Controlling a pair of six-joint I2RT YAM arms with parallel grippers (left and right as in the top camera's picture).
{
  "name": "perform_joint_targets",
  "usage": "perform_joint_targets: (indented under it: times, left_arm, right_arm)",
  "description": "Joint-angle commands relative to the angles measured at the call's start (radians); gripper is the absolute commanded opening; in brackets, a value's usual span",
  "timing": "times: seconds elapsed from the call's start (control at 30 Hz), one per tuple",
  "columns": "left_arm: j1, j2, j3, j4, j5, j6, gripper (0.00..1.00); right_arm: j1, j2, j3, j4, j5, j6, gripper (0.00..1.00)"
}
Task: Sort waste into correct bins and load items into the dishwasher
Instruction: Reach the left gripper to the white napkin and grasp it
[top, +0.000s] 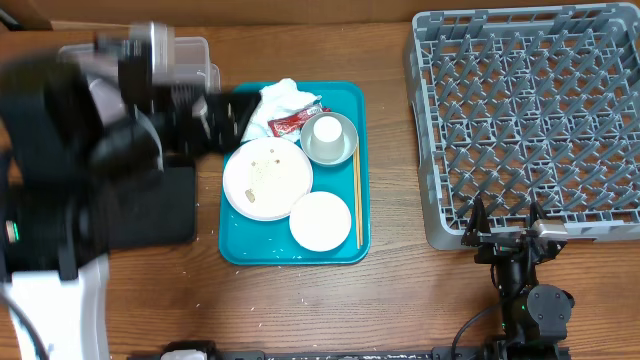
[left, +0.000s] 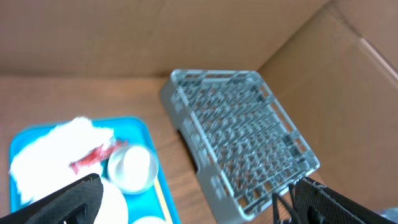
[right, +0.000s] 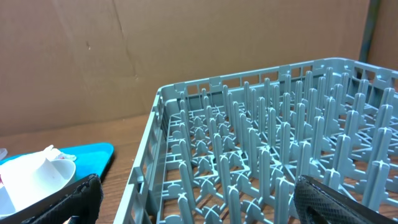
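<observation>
Noted left gripper (left: 196, 186) closest to the lens: fingers spread wide, nothing between them, hanging over the back-left corner of the teal tray (top: 240, 250), blurred in the overhead view. Found right gripper (top: 505, 225) likewise spread and empty, well right of the tray, at the near edge of the dish rack (top: 530, 110).

Logged on the tray:
- crumpled napkin (top: 285, 100) at the back edge
- red sauce packet (top: 295, 123) touching the napkin
- white cup (top: 327, 132) seated in the grey bowl (top: 346, 150), just right of the packet
- larger plate (top: 267, 178) on the left side, rice grains (top: 265, 172) scattered on it
- small plate (top: 320, 220) toward the front

Spotted clear tub (top: 190, 50) behind and left of the tray, mostly hidden by the arm.

Handling, as judgement:
- Reckon napkin light, soft and squashable; pinch a raised fold from above.
- Reckon packet thin, flat and slick; take by one edge and expect slipping.
- Reckon cup, bowl and plates stiff, smooth and breakable; grip at the rim, one finger each side of the lip.
- Doubt rice can be pinched; probably tip the plate over a bin.
</observation>
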Motion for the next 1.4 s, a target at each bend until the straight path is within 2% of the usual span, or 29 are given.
perform_joint_targets:
  times: [0.0, 0.03, 0.1, 0.27, 0.43, 0.7, 0.73, 0.8, 0.97, 1.27, 1.37]
  left_arm:
    - [-0.012, 0.11, 0.174, -0.004, 0.182, 0.073, 1.0]
    - [-0.023, 0.14, 0.205, -0.01, 0.177, 0.078, 1.0]
    - [-0.061, 0.204, 0.28, -0.056, 0.051, 0.06, 1.0]
    - [-0.195, 0.372, 0.453, -0.24, -0.478, 0.049, 1.0]
    - [-0.299, 0.536, 0.466, -0.311, -0.723, 0.071, 1.0]
    - [-0.315, 0.801, 0.466, -0.298, -0.772, 0.071, 1.0]
    - [-0.31, 0.84, 0.466, -0.29, -0.787, 0.07, 0.97]
    - [-0.3, 0.895, 0.466, -0.27, -0.798, 0.07, 0.83]
    - [-0.28, 1.023, 0.466, -0.175, -0.805, 0.071, 0.8]
    - [-0.272, 1.182, 0.466, -0.073, -0.826, 0.07, 0.55]
    - [-0.272, 1.197, 0.465, -0.087, -0.818, 0.07, 0.53]
  right_arm:
    - [-0.003, -0.009, -0.011, 0.003, 0.006, -0.004, 1.0]
    - [-0.003, -0.009, -0.011, 0.003, 0.006, -0.004, 1.0]
    - [-0.003, -0.009, -0.011, 0.003, 0.006, -0.004, 1.0]
    - [-0.003, -0.009, -0.011, 0.003, 0.006, -0.004, 1.0]
    - [-0.003, -0.009, -0.011, 0.003, 0.006, -0.004, 1.0]
    - [-0.003, -0.009, -0.011, 0.003, 0.006, -0.004, 1.0]
    - [-0.003, -0.009, -0.011, 0.003, 0.006, -0.004, 1.0]
    - [-0.003, -0.009, -0.011, 0.003, 0.006, -0.004, 1.0]
    - [-0.003, -0.009, -0.011, 0.003, 0.006, -0.004, 1.0]
    - [-0.003, -0.009, -0.011, 0.003, 0.006, -0.004, 1.0]
    - [-0.003, -0.009, -0.011, 0.003, 0.006, -0.004, 1.0]
